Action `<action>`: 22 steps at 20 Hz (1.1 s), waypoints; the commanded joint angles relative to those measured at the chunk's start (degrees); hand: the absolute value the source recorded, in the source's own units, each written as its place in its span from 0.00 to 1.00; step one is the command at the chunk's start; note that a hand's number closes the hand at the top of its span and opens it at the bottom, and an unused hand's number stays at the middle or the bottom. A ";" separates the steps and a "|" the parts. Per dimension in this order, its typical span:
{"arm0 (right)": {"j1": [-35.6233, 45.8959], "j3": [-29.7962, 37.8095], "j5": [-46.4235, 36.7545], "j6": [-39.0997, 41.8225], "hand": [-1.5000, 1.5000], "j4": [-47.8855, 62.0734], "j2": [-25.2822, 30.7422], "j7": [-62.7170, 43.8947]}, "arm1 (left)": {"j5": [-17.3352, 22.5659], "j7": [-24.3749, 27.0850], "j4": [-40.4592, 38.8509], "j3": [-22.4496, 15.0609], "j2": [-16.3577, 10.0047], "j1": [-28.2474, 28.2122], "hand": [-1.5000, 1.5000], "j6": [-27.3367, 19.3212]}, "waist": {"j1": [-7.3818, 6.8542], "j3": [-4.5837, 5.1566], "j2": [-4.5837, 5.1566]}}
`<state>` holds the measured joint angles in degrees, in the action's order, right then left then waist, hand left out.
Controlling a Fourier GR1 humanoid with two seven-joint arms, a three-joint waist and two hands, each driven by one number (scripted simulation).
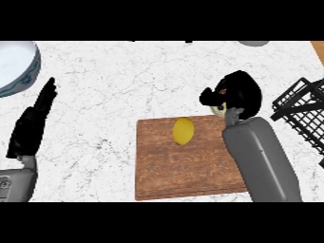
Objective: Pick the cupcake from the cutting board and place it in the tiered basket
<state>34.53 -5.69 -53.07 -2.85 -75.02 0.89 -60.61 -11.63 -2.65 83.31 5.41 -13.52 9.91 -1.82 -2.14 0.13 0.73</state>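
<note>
Wooden board [185,175], right hand [238,90] round cupcake [220,110]

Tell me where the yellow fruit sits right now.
In the head view, the yellow fruit lies on the cutting board near its far edge, just left of the right hand.

Right hand [234,92] curled round cupcake [221,110] above cutting board's [185,166] far right corner; lemon [183,131] lay on board; tiered basket [311,114] stood right.

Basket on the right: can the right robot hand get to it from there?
Probably yes. The right robot hand, curled round the cupcake, hangs just left of the basket, with only bare counter between them.
</note>
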 commanded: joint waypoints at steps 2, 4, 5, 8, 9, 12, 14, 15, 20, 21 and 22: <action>10.70 4.55 -14.81 -13.07 1.00 4.03 3.98 -9.32 | 0.14 -1.07 0.30 -0.58 0.43 0.75 0.50 0.40 | -1.03 0.06 0.04; 14.20 3.74 -21.60 -14.87 1.00 4.99 3.50 -12.20 | 0.20 -0.16 -0.08 -0.36 0.23 0.34 0.50 0.50 | -0.98 0.12 -0.21; 15.54 4.25 -23.92 -16.48 1.00 7.39 2.98 -12.41 | -0.60 -1.70 0.56 -1.25 0.35 1.21 0.50 0.42 | -1.16 0.01 0.00; 21.21 6.13 -30.06 -15.37 1.00 9.59 2.73 -15.42 | -0.97 -1.52 1.00 -1.63 1.84 0.58 0.50 -0.96 | -0.47 -0.01 -0.32; 22.31 5.91 -33.11 -14.91 1.00 11.02 2.62 -16.34 | -1.06 -2.43 -0.13 -1.63 1.06 2.34 0.50 -0.13 | 0.07 0.00 -0.22; 28.10 8.60 -36.97 -8.79 1.00 14.84 3.60 -17.93 | 0.88 -2.65 0.15 0.49 -0.34 1.54 0.50 1.15 | 0.13 -0.01 -0.42; 30.20 12.89 -35.42 -4.58 1.00 17.91 8.80 -13.55 | -0.01 -2.02 1.46 0.09 -0.98 0.19 0.50 1.17 | 0.40 -0.06 -0.46; 30.11 10.76 -38.48 -4.48 1.00 17.51 4.80 -17.25 | -2.37 0.32 -0.09 -1.60 2.03 -1.13 0.50 -2.14 | 0.95 -0.03 -0.56; 30.76 16.77 -33.51 -7.19 1.00 18.19 6.79 -10.27 | -0.70 -3.70 2.66 -0.30 0.27 -0.26 0.50 0.14 | 1.41 -0.13 -0.67; 30.97 17.00 -33.63 -8.20 1.00 17.51 6.10 -10.34 | -0.41 -3.64 1.59 -0.27 0.84 1.13 0.50 -0.02 | 1.60 -0.12 -0.65; 32.83 19.01 -32.22 -8.00 1.00 19.86 7.92 -8.09 | -0.44 -3.14 0.92 0.10 0.46 0.75 0.50 0.17 | 1.39 -0.12 -0.55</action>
<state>64.49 10.10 -86.80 -9.95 -57.50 7.87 -64.53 -12.01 -4.96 84.45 5.46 -13.31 9.98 -1.66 -0.92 0.04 0.12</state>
